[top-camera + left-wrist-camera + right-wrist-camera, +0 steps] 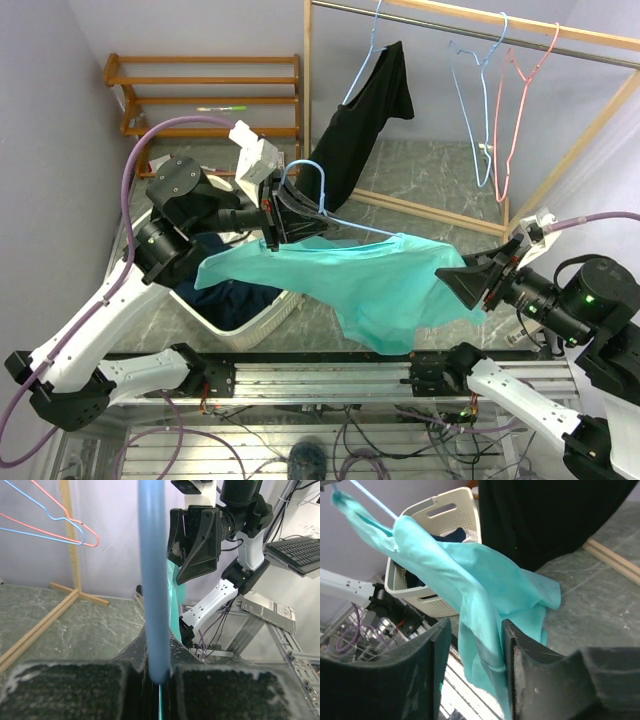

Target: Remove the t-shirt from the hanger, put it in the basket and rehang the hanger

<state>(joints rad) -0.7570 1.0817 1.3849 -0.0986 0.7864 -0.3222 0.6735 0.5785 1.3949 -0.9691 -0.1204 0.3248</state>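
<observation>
The teal t-shirt (380,280) drapes over a light blue hanger (318,180) held above the table between the two arms. My left gripper (290,215) is shut on the hanger's neck; in the left wrist view the blue hanger (152,580) runs up from between the closed pads of that gripper (159,680). My right gripper (465,280) sits at the shirt's right end. In the right wrist view its jaws (472,640) stand apart, with a fold of the t-shirt (470,575) hanging between them and resting against the right finger (520,650). One hanger arm (370,500) pokes out at upper left.
A white laundry basket (250,325) holding dark clothes stands below the left gripper. A black garment (360,120) hangs from the wooden clothes rack (420,205) behind, with spare blue and pink hangers (500,110). A wooden shelf (200,90) stands at back left.
</observation>
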